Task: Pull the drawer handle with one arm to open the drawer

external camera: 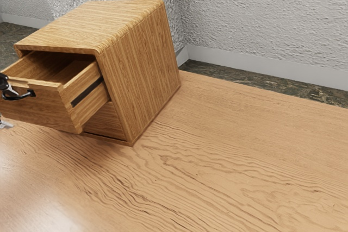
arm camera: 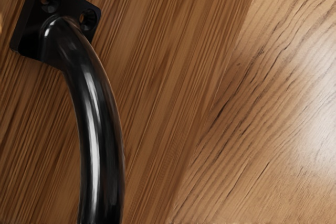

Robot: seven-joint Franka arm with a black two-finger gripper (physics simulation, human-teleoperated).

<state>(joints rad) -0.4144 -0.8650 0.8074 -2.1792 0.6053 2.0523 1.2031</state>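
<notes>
A wide wooden surface (external camera: 228, 167) with strong wavy grain spreads across the exterior view, meeting a rough grey-white wall (external camera: 261, 9) with a pale skirting and a strip of dark floor (external camera: 261, 77) behind it. A wooden cabinet (external camera: 136, 63) stands on the surface toward the exterior view's upper left, turned at an angle. Its drawer (external camera: 49, 93) is pulled partly out toward the exterior view's left, so the bare inside of the box shows from above. A black rail (external camera: 87, 92) runs along its side.

On the drawer front, at the exterior view's left edge, sits the black handle (external camera: 19, 95). A small piece of the hand (external camera: 2, 82) shows right at that handle, cut off by the edge. Whether it is apart or clamped on the handle cannot be told.

In the wrist view the glossy curved handle (arm camera: 97, 129) lies close under the camera. It rises from a square black mounting plate (arm camera: 31, 24) with two screw holes, fixed to the drawer's striped front.
</notes>
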